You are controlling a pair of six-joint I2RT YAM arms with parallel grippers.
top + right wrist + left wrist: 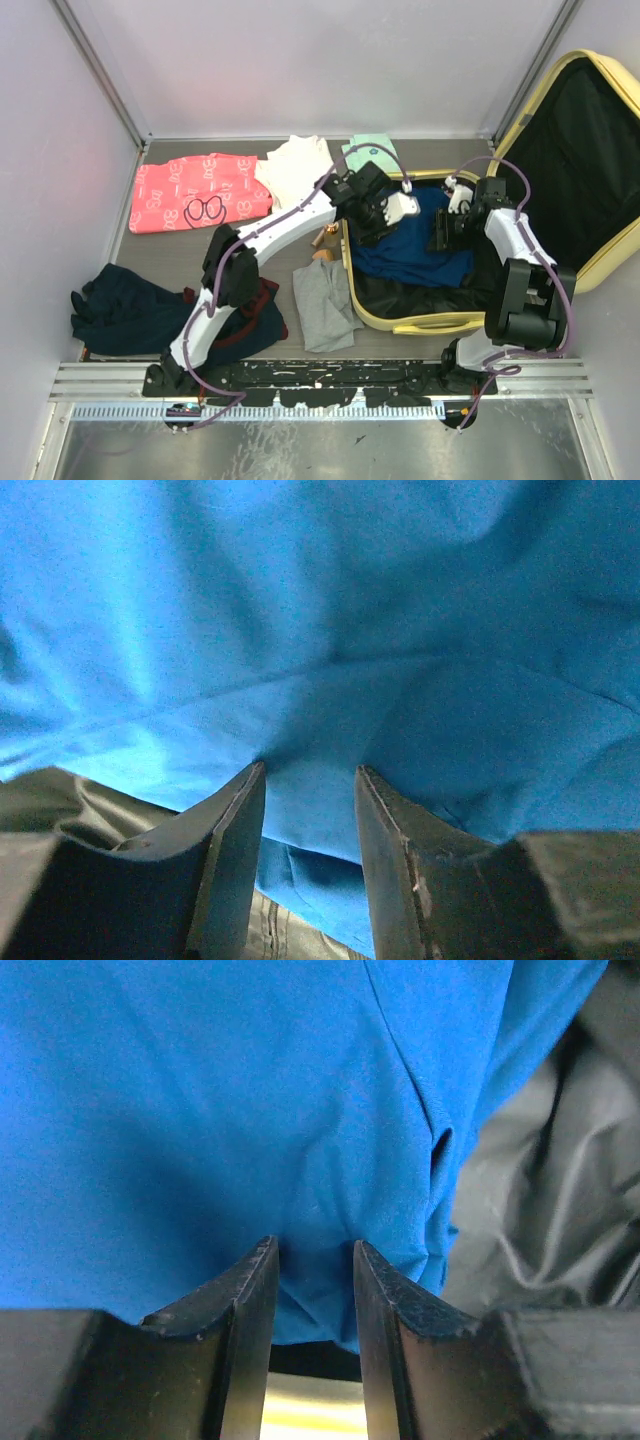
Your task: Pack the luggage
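Jaws, both narrow: limp blue garment (405, 258) is being pinched at its folds inside rigid luggage (430, 322), 3 o'clock.

Open suitcase (430, 322) at the worktop's right edge, both arms reaching in.
Left gripper (383, 222) and right gripper (446, 233) meet a blue cloth (410, 258) inside; a pink cloth (195, 192) lies toward the far left corner.

Left white-and-black arm (285, 222) is stretched out long, reaching forward and to the right. Its left gripper (315, 1248) points down, black fingers (250, 1300) narrowed to a slim gap, pinching a fold of blue cloth (200, 1110). Right white-and-black arm (520, 250) is folded up tight, elbow raised. The right gripper (310, 770) tips down too, fingers (235, 830) nipping that same cloth.
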